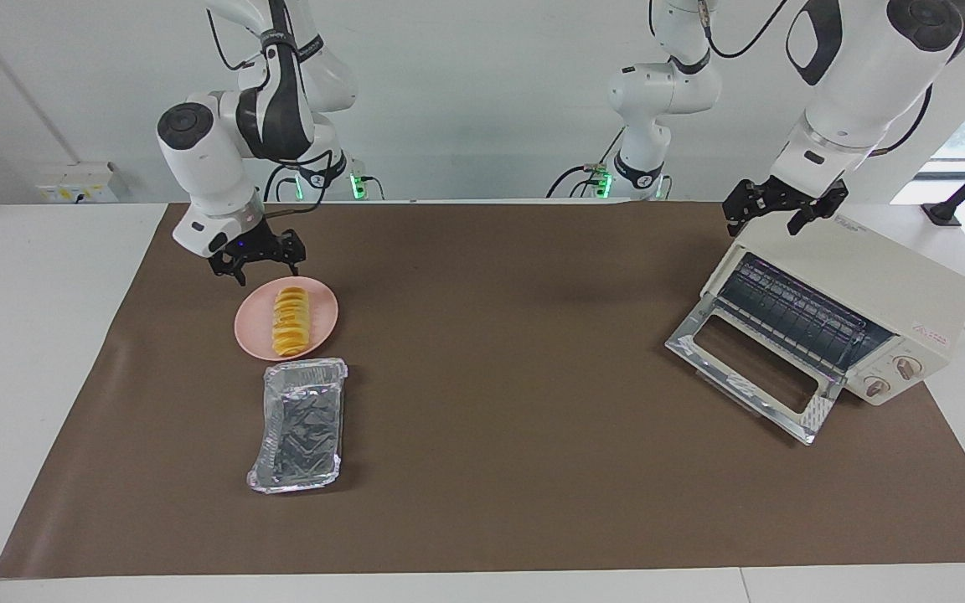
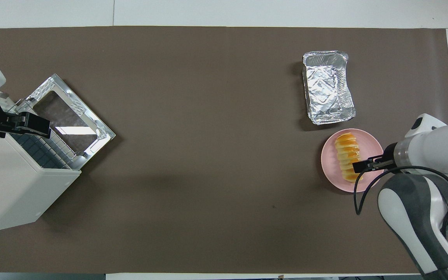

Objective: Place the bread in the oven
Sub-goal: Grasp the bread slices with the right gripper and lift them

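The bread, a ridged yellow-orange loaf, lies on a round pink plate toward the right arm's end of the table. My right gripper hangs open over the plate's rim and one end of the bread, with nothing between its fingers. At the left arm's end stands the cream oven. Its glass door is folded down and the wire rack shows inside. My left gripper waits open over the oven's top front edge.
A silver foil tray lies just beside the plate, farther from the robots. A brown mat covers the table between the plate and the oven.
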### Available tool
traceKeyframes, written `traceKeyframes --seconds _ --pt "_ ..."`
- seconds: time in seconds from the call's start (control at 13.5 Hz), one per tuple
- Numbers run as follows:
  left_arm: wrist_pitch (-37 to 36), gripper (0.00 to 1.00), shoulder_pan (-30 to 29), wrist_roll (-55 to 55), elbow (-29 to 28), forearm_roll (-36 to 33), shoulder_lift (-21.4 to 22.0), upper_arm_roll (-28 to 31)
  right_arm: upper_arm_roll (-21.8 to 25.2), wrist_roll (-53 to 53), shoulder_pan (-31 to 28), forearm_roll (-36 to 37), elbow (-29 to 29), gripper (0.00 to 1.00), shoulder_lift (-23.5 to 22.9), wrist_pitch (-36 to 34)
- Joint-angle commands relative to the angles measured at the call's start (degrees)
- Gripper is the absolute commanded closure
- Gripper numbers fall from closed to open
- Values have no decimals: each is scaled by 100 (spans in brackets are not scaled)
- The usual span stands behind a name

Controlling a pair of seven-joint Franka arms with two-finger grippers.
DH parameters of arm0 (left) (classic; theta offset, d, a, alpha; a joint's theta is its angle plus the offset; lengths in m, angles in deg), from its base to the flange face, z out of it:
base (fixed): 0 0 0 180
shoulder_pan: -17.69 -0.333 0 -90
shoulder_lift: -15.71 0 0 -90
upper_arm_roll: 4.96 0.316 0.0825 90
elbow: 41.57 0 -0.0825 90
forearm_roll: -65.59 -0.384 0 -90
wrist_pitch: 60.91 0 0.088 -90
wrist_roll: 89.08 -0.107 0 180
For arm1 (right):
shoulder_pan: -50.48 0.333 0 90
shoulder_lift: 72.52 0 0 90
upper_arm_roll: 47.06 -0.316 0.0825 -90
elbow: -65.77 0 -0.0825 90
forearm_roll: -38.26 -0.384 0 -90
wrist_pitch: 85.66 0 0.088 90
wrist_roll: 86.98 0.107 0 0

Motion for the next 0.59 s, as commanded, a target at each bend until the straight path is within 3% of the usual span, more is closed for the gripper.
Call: traceKeyframes --seconds 0.0,0.22,0.52 --pt "0 0 -37 31 -54 80 105 4 -11 -129 -46 -110 -506 0 -161 850" --pt "0 0 -37 31 -45 80 105 4 -11 -235 -73 -110 -613 0 -583 1555" --pt "9 0 -37 31 -45 80 105 4 -11 -191 -47 -101 -613 0 -742 1741"
